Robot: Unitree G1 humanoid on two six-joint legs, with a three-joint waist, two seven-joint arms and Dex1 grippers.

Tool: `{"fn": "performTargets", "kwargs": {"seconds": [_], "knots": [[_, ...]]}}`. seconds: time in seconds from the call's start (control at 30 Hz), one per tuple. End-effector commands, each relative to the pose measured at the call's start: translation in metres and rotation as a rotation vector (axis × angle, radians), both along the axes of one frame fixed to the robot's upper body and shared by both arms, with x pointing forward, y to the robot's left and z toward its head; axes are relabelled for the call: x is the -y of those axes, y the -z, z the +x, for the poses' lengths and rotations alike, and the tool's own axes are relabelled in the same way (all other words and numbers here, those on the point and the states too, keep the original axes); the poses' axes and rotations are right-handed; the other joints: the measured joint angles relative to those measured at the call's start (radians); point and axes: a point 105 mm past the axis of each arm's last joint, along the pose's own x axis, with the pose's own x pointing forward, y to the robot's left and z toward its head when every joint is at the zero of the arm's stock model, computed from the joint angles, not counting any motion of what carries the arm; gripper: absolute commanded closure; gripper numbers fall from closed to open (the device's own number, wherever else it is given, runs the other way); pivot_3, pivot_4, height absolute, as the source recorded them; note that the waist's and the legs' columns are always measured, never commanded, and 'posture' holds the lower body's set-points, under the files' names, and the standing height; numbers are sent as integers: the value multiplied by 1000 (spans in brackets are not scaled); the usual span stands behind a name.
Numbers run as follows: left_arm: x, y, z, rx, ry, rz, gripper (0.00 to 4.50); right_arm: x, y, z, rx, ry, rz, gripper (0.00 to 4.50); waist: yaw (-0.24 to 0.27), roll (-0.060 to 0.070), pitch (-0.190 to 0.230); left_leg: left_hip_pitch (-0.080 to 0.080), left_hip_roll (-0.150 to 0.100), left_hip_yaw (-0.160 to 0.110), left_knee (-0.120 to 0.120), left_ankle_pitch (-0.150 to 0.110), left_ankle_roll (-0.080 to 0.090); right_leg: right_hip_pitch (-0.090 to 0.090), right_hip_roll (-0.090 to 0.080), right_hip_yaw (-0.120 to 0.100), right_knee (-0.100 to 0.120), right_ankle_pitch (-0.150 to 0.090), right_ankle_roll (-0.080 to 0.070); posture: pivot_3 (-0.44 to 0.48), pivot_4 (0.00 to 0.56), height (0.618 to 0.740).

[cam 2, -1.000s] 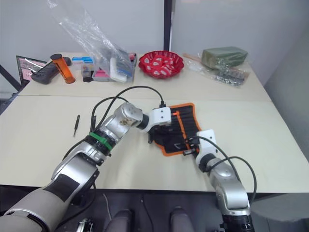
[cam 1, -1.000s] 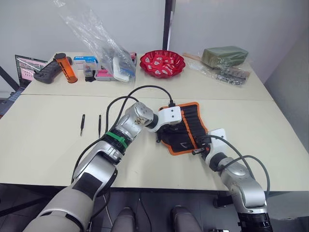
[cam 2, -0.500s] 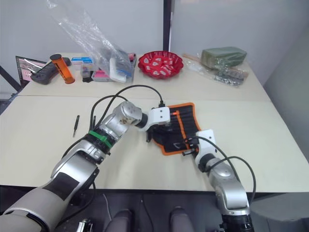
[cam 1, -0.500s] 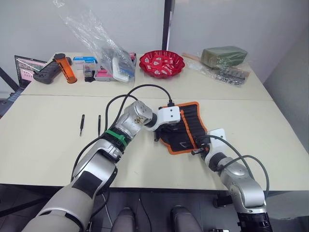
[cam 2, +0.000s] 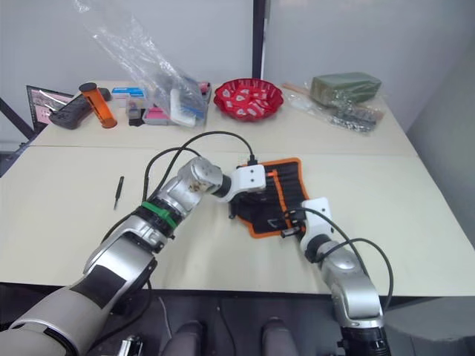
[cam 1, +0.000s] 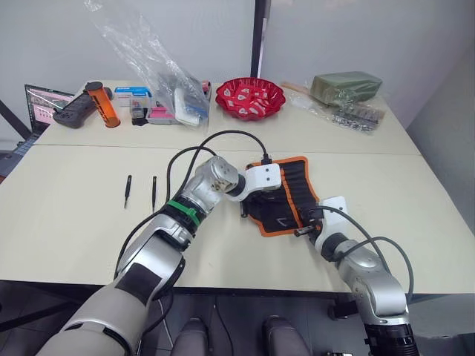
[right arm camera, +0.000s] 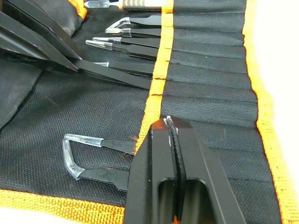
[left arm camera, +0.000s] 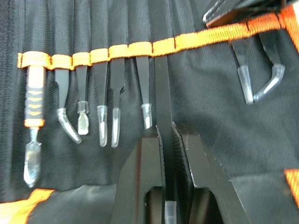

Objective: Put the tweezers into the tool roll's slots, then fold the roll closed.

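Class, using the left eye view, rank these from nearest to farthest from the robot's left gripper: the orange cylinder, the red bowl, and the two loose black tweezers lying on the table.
1. The two loose black tweezers, on the table to the left gripper's left.
2. The red bowl, at the table's far side, slightly right.
3. The orange cylinder, at the far left.

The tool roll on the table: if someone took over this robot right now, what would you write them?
Left gripper: shut on a tweezer, its end at a slot under the orange trim.
Right gripper: shut, pinning the orange trim of the tool roll, which lies open on the table.
Done: several tweezers and a small orange-handled tool sit in slots.
Left: seat the held tweezer, fetch the two loose tweezers lying on the table to the robot's left, slot them, then fold the roll closed.
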Motion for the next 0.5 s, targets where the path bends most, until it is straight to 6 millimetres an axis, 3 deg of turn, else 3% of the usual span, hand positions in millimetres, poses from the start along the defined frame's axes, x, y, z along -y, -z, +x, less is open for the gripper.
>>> {"fn": "performTargets", "kwargs": {"seconds": [0.03, 0.2, 0.3, 0.5], "knots": [[15, -5, -4, 5, 39, -32, 4461, -11, 3, -4, -9, -40, 9, 4500, 0, 0, 0, 0, 0, 0, 0, 0, 0, 0, 0, 0, 0, 0, 0, 0, 150, 735], [27, -8, -5, 21, 64, -75, 4461, -12, 4, -4, -14, -41, 12, 4500, 1, 0, 0, 0, 0, 0, 0, 0, 0, 0, 0, 0, 0, 0, 0, 0, 150, 735], [27, -1, 2, 145, 80, 4, 4461, -13, 7, -6, -24, -44, 13, 4500, 1, 0, 0, 0, 0, 0, 0, 0, 0, 0, 0, 0, 0, 0, 0, 0, 150, 735], [40, 6, 0, 134, 99, -29, 4461, -12, 12, -8, -39, -40, 16, 4500, 2, 0, 0, 0, 0, 0, 1, 0, 0, 0, 0, 0, 0, 0, 0, 0, 150, 735]]}}
